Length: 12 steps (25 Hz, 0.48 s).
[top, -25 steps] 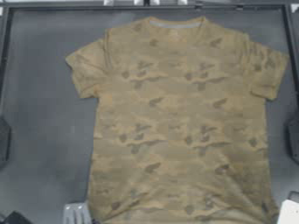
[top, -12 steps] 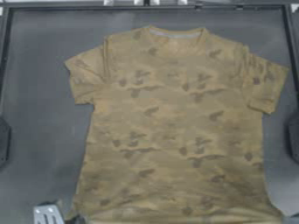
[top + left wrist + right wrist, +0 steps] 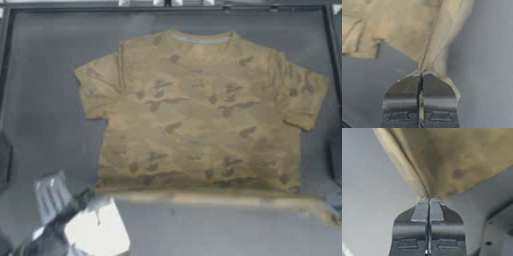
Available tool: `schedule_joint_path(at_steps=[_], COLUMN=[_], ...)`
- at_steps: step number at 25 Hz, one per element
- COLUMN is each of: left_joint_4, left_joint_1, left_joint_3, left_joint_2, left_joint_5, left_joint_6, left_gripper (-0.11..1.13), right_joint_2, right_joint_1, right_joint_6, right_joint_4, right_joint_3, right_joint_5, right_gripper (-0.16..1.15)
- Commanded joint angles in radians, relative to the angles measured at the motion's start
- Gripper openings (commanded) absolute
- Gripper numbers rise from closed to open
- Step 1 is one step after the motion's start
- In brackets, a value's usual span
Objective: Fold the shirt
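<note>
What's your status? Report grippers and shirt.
Left gripper shut on shirt hem, near-left corner. Right gripper shut on hem, near-right corner. Hem lifted; rest flat on table. Nothing in the way.

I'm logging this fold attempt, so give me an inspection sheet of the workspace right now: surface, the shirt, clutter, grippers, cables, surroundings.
Surface: dark table, bare around the garment.
Job's things: the shirt lies spread with its neckband toward the far edge; its bottom hem is lifted and stretched into a straight line between the two grippers.
Clutter: nothing seen.
Grippers: left gripper at the near left corner, shut on the hem's left corner; right gripper at the near right edge, shut on the hem's right corner, barely visible from above.
Cables: nothing seen.
Surroundings: a dark frame borders the table at the far edge; beyond it too little shows to tell.
</note>
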Motion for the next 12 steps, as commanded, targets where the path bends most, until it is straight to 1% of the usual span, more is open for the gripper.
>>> schedule_joint_path(at_steps=[1, 4, 7, 10, 12], left_joint_4=[0.018, 0.025, 0.031, 0.031, 0.031], left_joint_1=[0.054, 0.123, 0.219, 0.313, 0.373], left_joint_3=[0.034, 0.083, 0.144, 0.184, 0.202], left_joint_2=[-0.115, -0.167, -0.218, -0.253, -0.267], left_joint_5=[-0.040, -0.117, -0.201, -0.262, -0.301], left_joint_6=[0.003, 0.018, 0.048, 0.075, 0.100], left_gripper=[0.05, 0.05, 0.05, 0.05, 0.05], right_joint_2=[-0.069, -0.120, -0.166, -0.193, -0.202], right_joint_1=[-0.066, -0.130, -0.206, -0.301, -0.379], right_joint_6=[-0.012, -0.029, -0.066, -0.135, -0.190], right_joint_4=[-0.026, -0.035, -0.044, -0.048, -0.054], right_joint_3=[0.005, 0.029, 0.055, 0.077, 0.086], right_joint_5=[0.012, 0.011, 0.011, 0.012, 0.003], right_gripper=[0.08, 0.08, 0.08, 0.08, 0.08])
